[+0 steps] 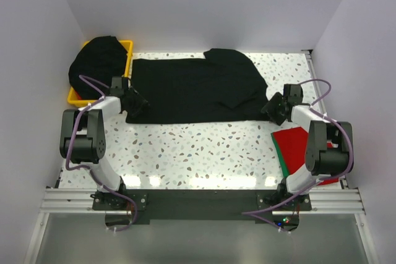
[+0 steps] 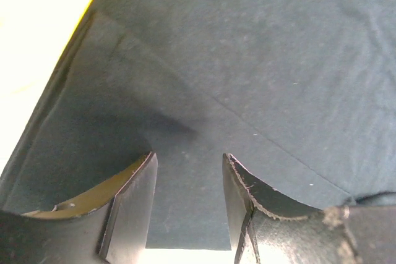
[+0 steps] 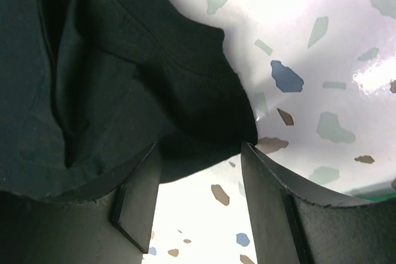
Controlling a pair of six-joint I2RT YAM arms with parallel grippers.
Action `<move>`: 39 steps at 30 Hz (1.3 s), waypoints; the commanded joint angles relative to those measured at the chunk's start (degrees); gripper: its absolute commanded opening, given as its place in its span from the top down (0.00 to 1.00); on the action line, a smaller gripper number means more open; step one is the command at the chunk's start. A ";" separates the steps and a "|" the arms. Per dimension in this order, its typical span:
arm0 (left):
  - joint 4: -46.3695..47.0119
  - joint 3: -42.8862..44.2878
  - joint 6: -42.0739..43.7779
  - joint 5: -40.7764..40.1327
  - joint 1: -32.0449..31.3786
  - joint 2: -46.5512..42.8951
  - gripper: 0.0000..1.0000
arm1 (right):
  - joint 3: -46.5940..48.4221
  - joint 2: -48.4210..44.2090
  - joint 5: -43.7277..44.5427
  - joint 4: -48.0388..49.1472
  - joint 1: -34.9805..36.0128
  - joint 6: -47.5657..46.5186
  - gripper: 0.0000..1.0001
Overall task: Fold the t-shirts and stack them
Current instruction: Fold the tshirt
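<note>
A black t-shirt (image 1: 198, 88) lies spread across the far half of the table, partly folded. My left gripper (image 1: 137, 102) is open at its left edge; in the left wrist view the cloth (image 2: 247, 60) lies between and beyond the open fingers (image 2: 133, 205). My right gripper (image 1: 274, 108) is open at the shirt's right edge; the right wrist view shows the bunched black corner (image 3: 154, 91) just ahead of the open fingers (image 3: 272, 208). A folded red t-shirt (image 1: 296, 146) lies at the right, under the right arm. Several black t-shirts (image 1: 99, 60) are heaped in the bin.
A yellow plastic bin (image 1: 127, 51) stands at the far left corner of the speckled table (image 1: 198, 153). White walls close the left, far and right sides. Purple cables loop off both arms.
</note>
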 commanded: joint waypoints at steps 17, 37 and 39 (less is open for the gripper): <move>-9.18 -4.28 -5.09 -14.50 -0.03 0.30 0.49 | 3.68 -4.88 5.04 -5.36 -0.01 -1.69 0.95; -13.32 -22.21 -4.39 -19.42 -0.03 -25.52 0.48 | -12.31 -35.45 -0.50 -21.09 -0.01 -4.15 0.93; -13.76 -23.09 -3.34 -19.51 -0.03 -28.43 0.48 | -13.63 -37.92 -1.98 -22.24 -0.01 -3.98 0.91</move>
